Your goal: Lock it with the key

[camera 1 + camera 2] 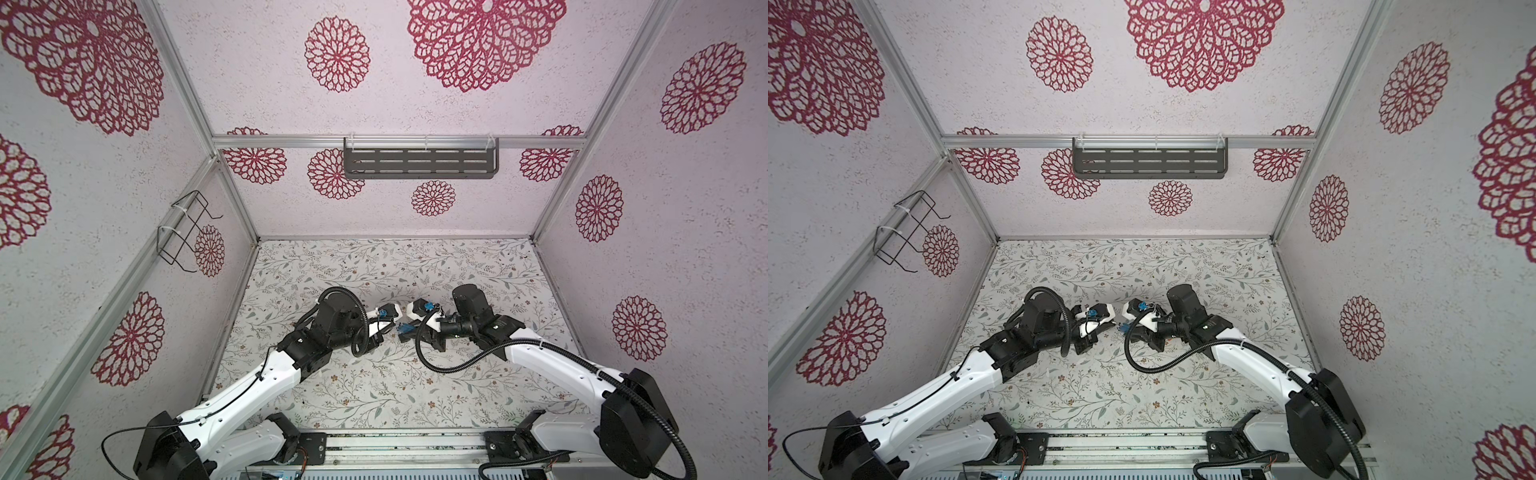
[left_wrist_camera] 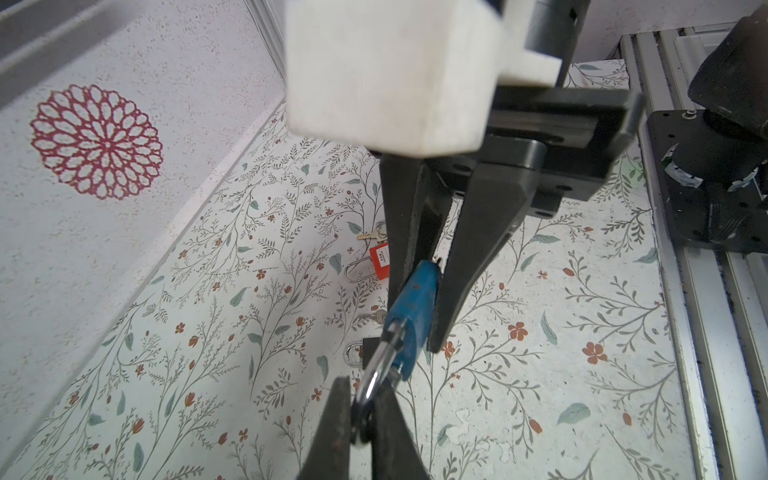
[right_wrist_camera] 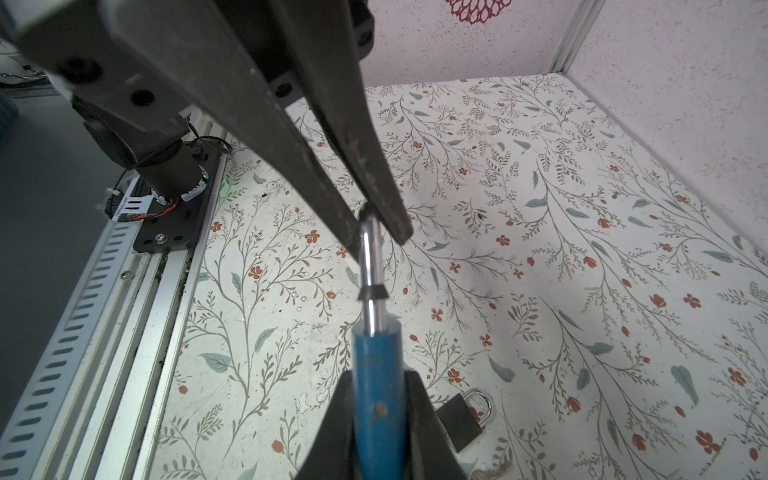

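A blue padlock (image 1: 405,329) (image 1: 1124,329) hangs above the middle of the table between both arms. My left gripper (image 2: 361,424) is shut on its silver shackle (image 2: 380,370). My right gripper (image 3: 376,419) is shut on the blue body (image 3: 376,365). The shackle (image 3: 370,257) stands pulled out, one leg ending free above the body. A small key (image 2: 371,237) lies on the table beside a red padlock (image 2: 380,259). Another key (image 2: 376,318) lies by a black padlock (image 2: 365,349) (image 3: 461,415). No key shows in either gripper.
A floral table (image 1: 374,395) is enclosed by patterned walls. A grey slotted shelf (image 1: 419,158) hangs on the back wall and a wire holder (image 1: 187,232) on the left wall. The aluminium rail (image 1: 407,449) with both arm bases runs along the front edge.
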You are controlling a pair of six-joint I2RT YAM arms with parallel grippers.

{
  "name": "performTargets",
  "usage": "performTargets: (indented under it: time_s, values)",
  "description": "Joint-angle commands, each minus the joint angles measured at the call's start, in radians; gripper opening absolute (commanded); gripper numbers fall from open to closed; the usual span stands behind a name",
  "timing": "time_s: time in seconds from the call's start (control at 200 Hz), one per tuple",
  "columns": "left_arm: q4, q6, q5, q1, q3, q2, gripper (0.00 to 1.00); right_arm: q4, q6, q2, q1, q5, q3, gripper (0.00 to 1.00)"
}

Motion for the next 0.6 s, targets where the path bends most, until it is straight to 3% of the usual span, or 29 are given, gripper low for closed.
performTargets:
  time_s: [0.0, 0.595]
  values:
    - [-0.001, -0.027, 0.129, -0.021, 0.022, 0.028, 0.0, 0.173, 0.013, -0.053, 0.011, -0.021, 0.022, 0.0]
    - [-0.015, -0.041, 0.191, -0.019, 0.052, 0.083, 0.0, 0.248, 0.008, -0.067, 0.01, -0.057, 0.024, 0.0]
